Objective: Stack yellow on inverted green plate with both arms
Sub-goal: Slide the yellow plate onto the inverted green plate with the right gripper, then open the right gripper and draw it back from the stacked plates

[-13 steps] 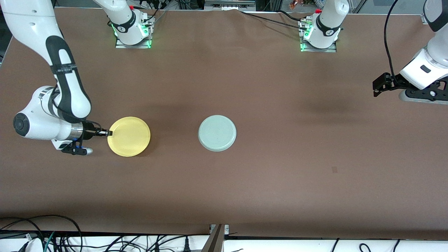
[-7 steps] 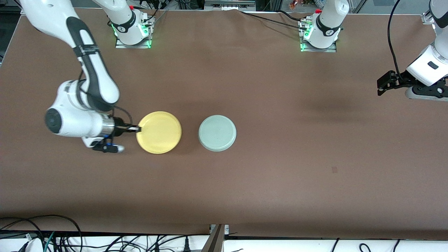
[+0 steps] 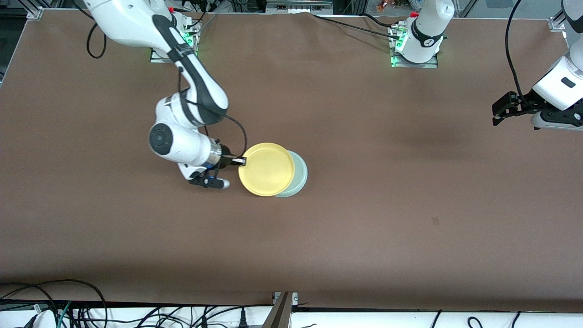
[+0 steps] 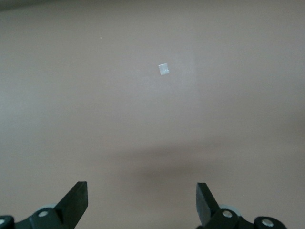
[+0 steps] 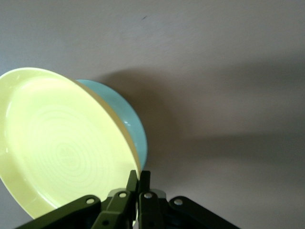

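Observation:
My right gripper (image 3: pixel 240 161) is shut on the rim of the yellow plate (image 3: pixel 266 169) and holds it over most of the inverted green plate (image 3: pixel 300 175), which lies mid-table with only one edge showing. In the right wrist view the yellow plate (image 5: pixel 62 148) faces up and the green plate (image 5: pixel 126 117) shows under it, with my gripper (image 5: pixel 138 177) pinching the yellow rim. I cannot tell whether the two plates touch. My left gripper (image 3: pixel 500 109) is open and empty over the left arm's end of the table; its view shows its gripper (image 4: pixel 142 200) over bare cloth.
The brown table cloth (image 3: pixel 364 218) has a small pale tag (image 3: pixel 435 221) toward the left arm's end, also in the left wrist view (image 4: pixel 163 69). Both arm bases (image 3: pixel 415 41) stand along the table's edge farthest from the camera. Cables hang along the edge nearest the camera.
My right arm has carried the yellow plate from the right arm's end of the table to over the green plate. The left gripper has drifted slightly and stays open.

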Robot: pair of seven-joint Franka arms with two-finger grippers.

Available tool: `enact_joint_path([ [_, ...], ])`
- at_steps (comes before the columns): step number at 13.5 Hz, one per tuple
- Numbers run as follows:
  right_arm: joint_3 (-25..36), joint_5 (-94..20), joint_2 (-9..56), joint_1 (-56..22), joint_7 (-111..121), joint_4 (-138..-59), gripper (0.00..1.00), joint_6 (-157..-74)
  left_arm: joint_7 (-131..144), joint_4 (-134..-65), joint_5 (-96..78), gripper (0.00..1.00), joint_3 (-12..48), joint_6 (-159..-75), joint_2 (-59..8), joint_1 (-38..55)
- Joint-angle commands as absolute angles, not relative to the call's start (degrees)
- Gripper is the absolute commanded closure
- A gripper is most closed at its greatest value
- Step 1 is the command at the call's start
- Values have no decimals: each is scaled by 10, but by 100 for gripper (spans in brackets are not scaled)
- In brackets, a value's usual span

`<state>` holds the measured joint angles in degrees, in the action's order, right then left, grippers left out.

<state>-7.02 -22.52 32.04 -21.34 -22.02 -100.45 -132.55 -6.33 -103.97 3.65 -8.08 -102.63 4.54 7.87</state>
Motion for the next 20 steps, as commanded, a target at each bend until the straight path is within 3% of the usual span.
enact_joint_path([
  [1,-67,-238,343,-235,-223,-995,100,-1357,-77,-1014,19,0,-81,-1018,31,76],
  [13,-68,-236,367,-242,-196,-989,100,-1379,-31,-977,-4,0,-81,-977,28,40],
  [14,-68,-236,367,-243,-199,-987,76,-1380,-29,-976,-4,0,-83,-977,28,39],
  [15,-68,-228,367,-254,-199,-982,3,-1381,-26,-976,-4,0,-82,-977,28,31],
  [20,-27,-218,315,-266,-194,-976,0,-1344,-11,-963,-3,0,-83,-980,10,18],
])
